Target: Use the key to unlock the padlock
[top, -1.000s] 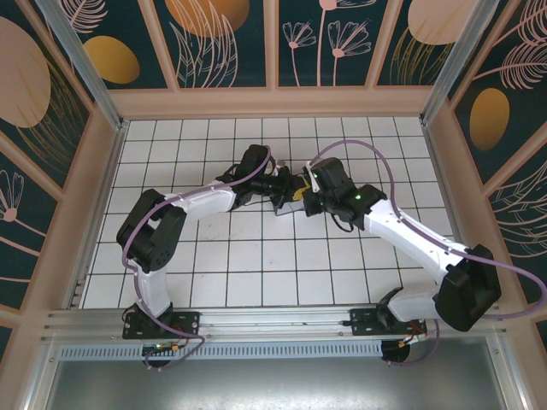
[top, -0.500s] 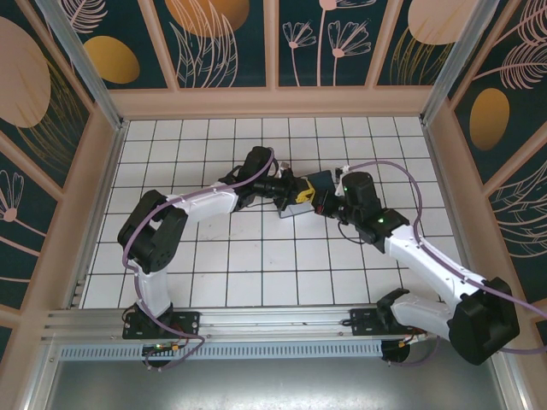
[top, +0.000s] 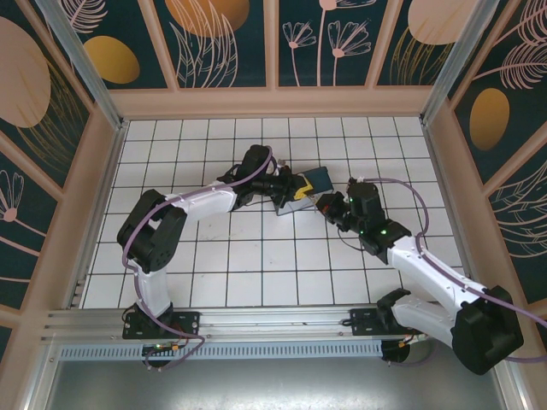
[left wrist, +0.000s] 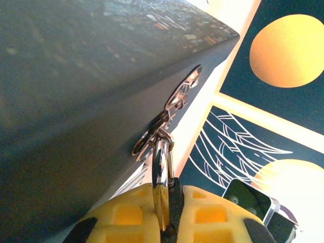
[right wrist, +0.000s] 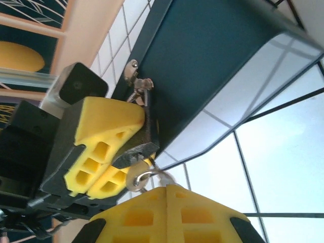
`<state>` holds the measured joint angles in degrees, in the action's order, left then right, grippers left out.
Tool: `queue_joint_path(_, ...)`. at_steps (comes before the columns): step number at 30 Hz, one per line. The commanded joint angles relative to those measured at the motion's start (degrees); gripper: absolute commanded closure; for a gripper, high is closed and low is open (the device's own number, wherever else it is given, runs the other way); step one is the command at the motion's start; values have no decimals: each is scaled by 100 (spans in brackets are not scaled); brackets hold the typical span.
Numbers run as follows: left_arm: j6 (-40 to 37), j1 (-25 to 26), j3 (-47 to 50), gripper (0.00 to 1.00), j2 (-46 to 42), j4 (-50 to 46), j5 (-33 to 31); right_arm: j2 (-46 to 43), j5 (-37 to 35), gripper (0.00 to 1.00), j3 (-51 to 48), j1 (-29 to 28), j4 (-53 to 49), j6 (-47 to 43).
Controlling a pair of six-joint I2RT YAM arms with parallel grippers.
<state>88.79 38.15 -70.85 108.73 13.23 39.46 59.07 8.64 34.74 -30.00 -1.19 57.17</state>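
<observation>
Overhead, shows two white robot arms meeting at a dark blue box (top: 316, 177) on a white tiled table (top: 214, 273), toward 1 o'clock from the table's middle. Puts the left gripper (top: 295, 189) at the box's 8 o'clock edge, closed tight on the padlock (right wrist: 135, 153), a tiny dark body at the box's side with a metal shackle reaching up into a silvery hasp (left wrist: 178, 97). Puts the right gripper (top: 327, 205) at the box's 5 o'clock corner, likewise pressed shut, pinching the key (right wrist: 144, 178) with a silvery ring and a sliver of metal poking out past the yellow jaws. From the right wrist, sets that ring just at 6 o'clock of the padlock, either touching or just apart, too close to tell. From the left wrist, shows the shackle rising toward 12 o'clock from inside the yellow grip, hooked to the hasp on the box's dark wall.
</observation>
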Motion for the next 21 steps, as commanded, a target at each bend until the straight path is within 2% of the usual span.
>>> queue_joint_path(1,-64,-34,-269,100,-90,-6,-62,-94,-449,93,694,45,-643,-1060)
queue_joint_path(3,-136,-33,-338,100,-72,-125,-34,-124,-462,87,1012,41,-908,-2062)
queue_joint_path(5,-182,-33,-397,100,-61,-201,21,-25,-190,78,1326,30,-1164,-3207)
queue_joint_path(8,-342,-36,-503,100,-23,-413,74,477,256,66,1892,-34,-1788,-4445)
queue_joint_path(13,-491,-79,-574,100,22,-564,227,1391,-83,63,2805,-348,-2961,-5407)
queue_joint_path(21,-456,-93,-670,100,117,-612,385,1515,-899,68,2895,-722,-3390,-6112)
